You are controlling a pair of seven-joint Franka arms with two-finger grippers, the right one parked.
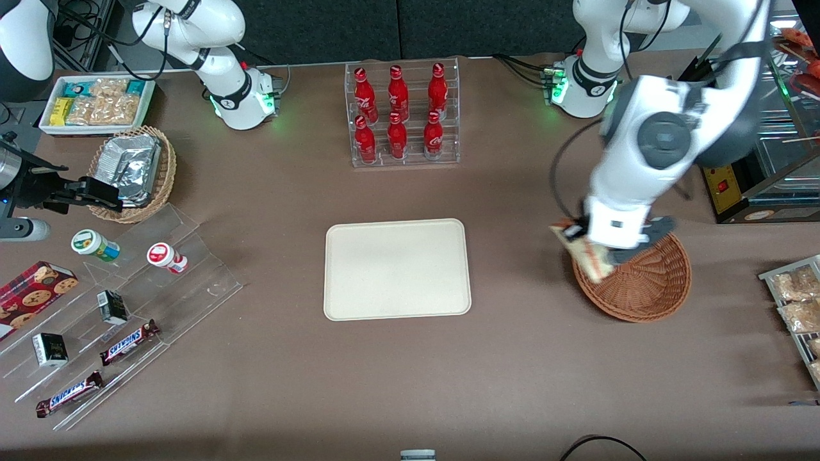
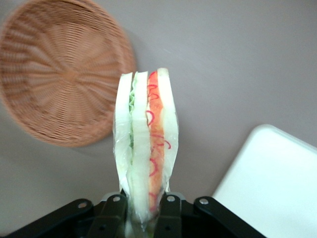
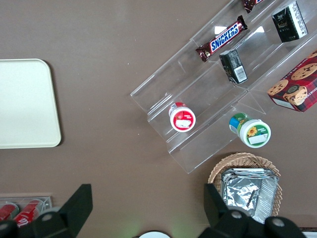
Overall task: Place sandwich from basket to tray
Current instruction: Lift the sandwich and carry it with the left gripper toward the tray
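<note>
My left gripper (image 1: 592, 250) hangs above the rim of the reddish-brown wicker basket (image 1: 647, 288), on the side toward the tray, and is shut on the sandwich (image 1: 586, 253). In the left wrist view the sandwich (image 2: 146, 144) stands on edge between the black fingers (image 2: 168, 210), a clear-wrapped wedge of white bread with green and red-orange layers. The basket (image 2: 62, 69) lies below it with nothing inside. The cream tray (image 1: 397, 269) sits bare at the table's middle, and its corner (image 2: 277, 183) shows in the wrist view.
A clear rack of red bottles (image 1: 403, 115) stands farther from the front camera than the tray. A clear stepped display (image 1: 122, 301) with snacks, a tan basket of foil packets (image 1: 134, 169) and a white snack box (image 1: 96, 105) lie toward the parked arm's end. Packets on a rack (image 1: 797, 301) sit beside the basket.
</note>
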